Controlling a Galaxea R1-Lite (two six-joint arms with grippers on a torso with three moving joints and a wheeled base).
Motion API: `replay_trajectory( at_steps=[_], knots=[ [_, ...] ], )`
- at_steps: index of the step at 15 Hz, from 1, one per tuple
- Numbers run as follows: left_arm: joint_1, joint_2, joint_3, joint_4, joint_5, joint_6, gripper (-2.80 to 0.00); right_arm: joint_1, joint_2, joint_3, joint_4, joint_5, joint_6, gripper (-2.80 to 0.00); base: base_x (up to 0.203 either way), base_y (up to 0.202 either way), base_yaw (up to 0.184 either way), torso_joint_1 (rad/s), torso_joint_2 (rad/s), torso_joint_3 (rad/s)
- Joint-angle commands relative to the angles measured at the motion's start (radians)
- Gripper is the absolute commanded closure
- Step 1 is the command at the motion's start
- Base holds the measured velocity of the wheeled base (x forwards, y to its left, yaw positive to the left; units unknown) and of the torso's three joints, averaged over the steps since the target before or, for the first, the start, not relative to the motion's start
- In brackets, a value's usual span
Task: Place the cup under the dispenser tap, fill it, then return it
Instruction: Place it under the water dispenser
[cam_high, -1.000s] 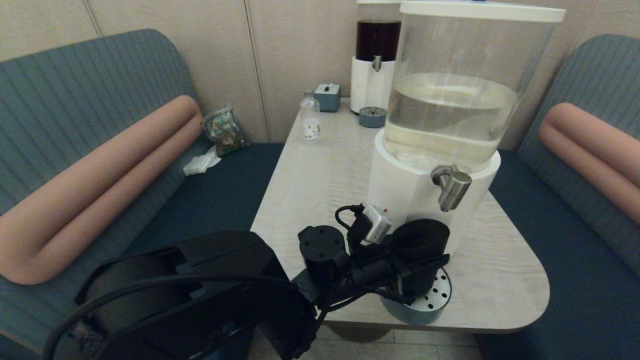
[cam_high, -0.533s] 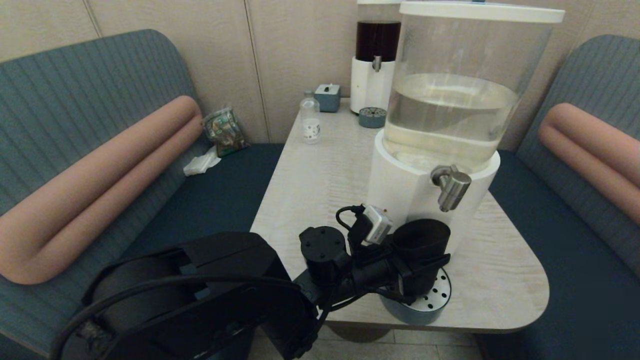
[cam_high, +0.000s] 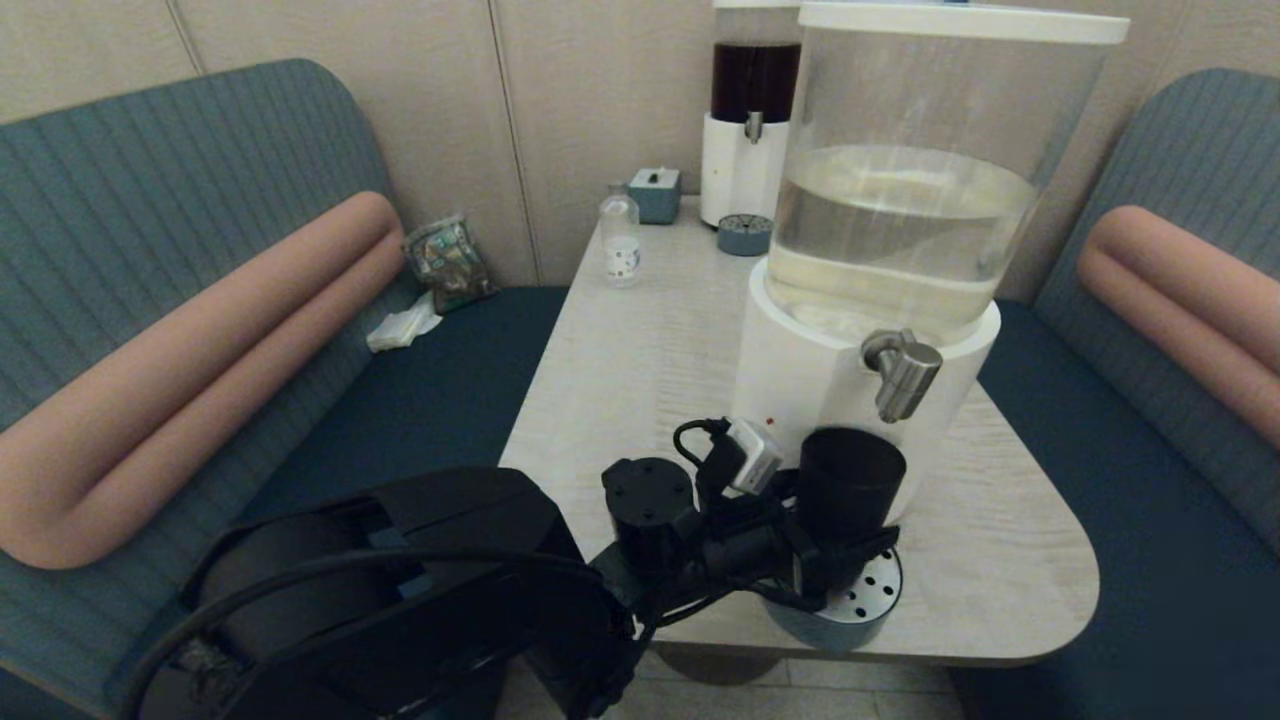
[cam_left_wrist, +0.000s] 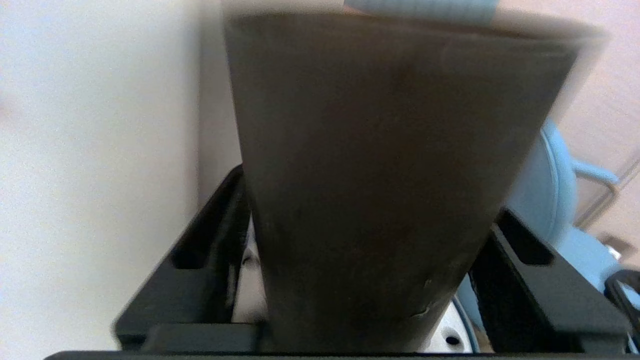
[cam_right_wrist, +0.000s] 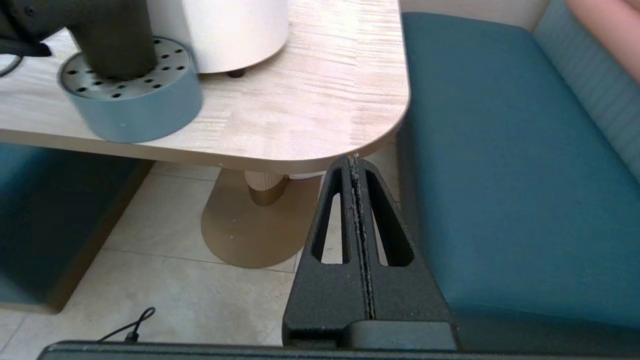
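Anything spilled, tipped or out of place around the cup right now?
Nothing stands out. The cup stands upright on the perforated drip tray below the dispenser tap, with the left hand around it. No spill shows on the table.

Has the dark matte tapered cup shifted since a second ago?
Yes. The cup has tipped upright and its rim now sits nearer the brushed-silver dispenser tap.
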Motion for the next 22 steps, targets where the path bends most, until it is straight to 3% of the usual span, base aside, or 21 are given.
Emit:
replay_trajectory(
  at_steps=[1,7,17,22],
  knots=[
    [-0.002,-0.005,0.004,-0.014,-0.003,0.000,-2.80,0.000,0.001,0.002,0.000,0.000,0.000,0.00,0.000,0.000,0.000,0.000,0.00,0.000],
    [-0.006,-0.040,0.044,-0.014,-0.002,-0.003,-2.80,0.000,0.001,0.000,0.000,0.001,0.000,0.00,0.000,0.000,0.000,0.000,0.00,0.000],
    [-0.006,-0.202,0.279,-0.014,-0.003,0.006,-2.80,0.000,0.001,0.001,0.000,0.000,0.000,0.00,0.000,0.000,0.000,0.000,0.00,0.000],
    [-0.044,-0.226,0.303,-0.014,0.000,0.001,-2.80,0.000,0.001,0.001,0.000,0.001,0.000,0.00,0.000,0.000,0.000,0.000,0.00,0.000]
  ],
)
